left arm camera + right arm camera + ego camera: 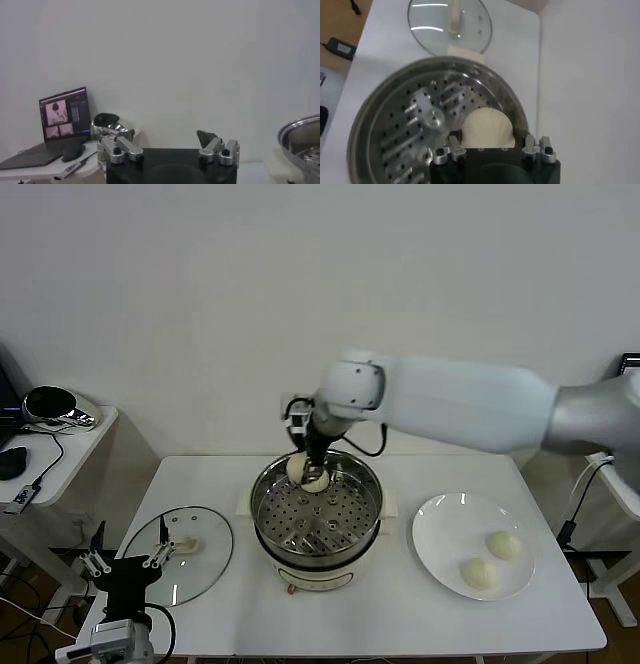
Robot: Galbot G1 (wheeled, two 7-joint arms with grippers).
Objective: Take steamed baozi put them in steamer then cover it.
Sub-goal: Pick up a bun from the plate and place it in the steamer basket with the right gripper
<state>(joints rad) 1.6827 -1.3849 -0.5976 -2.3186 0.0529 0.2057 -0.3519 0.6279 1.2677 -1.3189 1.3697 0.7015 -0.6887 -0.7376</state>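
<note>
The steamer point(266, 502) stands mid-table, a shiny pot with a perforated tray point(405, 130) on a cream base. My right gripper point(312, 472) reaches down into its far side. In the right wrist view the right gripper point(490, 144) has its fingers closed around one cream-white baozi point(487, 125) just above the tray. Two more baozi point(503, 545) point(480, 573) lie on the white plate point(440, 529) at the right. The glass cover point(205, 559) lies flat on the table to the left, also in the right wrist view point(447, 20). My left gripper point(125, 562) is parked open at the table's front left.
A side table point(70, 439) with a shiny object and cables stands at the far left. In the left wrist view, the left gripper point(170, 137) faces the wall, with a laptop point(62, 115) on that side table and the steamer's rim point(300, 131) at the edge.
</note>
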